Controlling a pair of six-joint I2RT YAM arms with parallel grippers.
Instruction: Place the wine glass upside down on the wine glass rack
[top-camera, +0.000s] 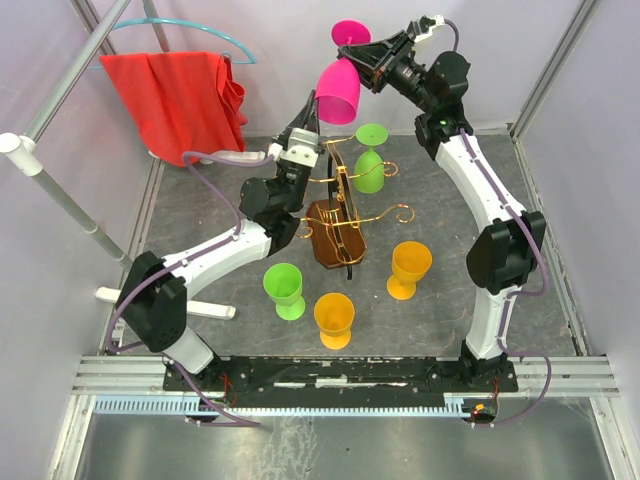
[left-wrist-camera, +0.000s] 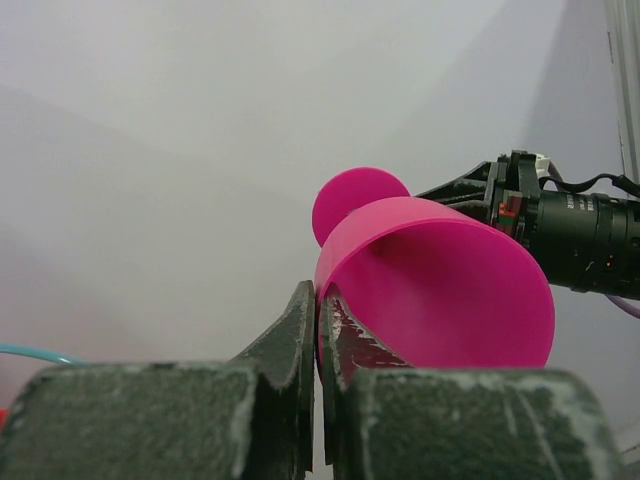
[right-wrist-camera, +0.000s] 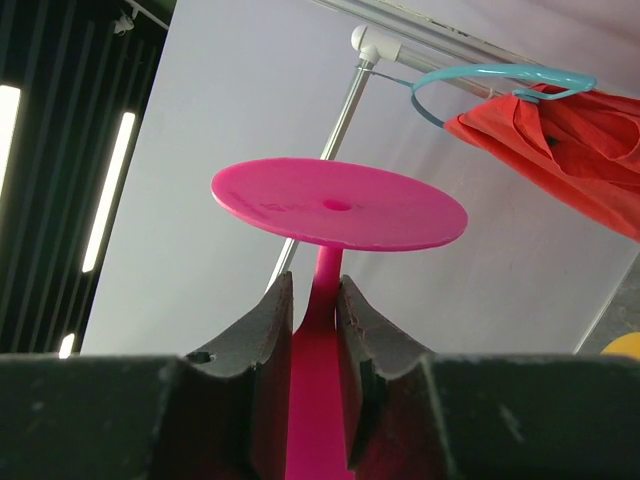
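Wine glass of pink plastic (top-camera: 338, 92) is held foot up, far side. Stem is clamped by right gripper (right-wrist-camera: 312, 300), rim pinched by left gripper (left-wrist-camera: 318, 300).

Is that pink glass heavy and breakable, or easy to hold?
Probably light and tough: the pink wine glass looks like thin opaque plastic, not real glass. Its stem is skinny and smooth, so it might swivel in the right gripper. Stood upright, tall on its round foot, it would likely tip if bumped.
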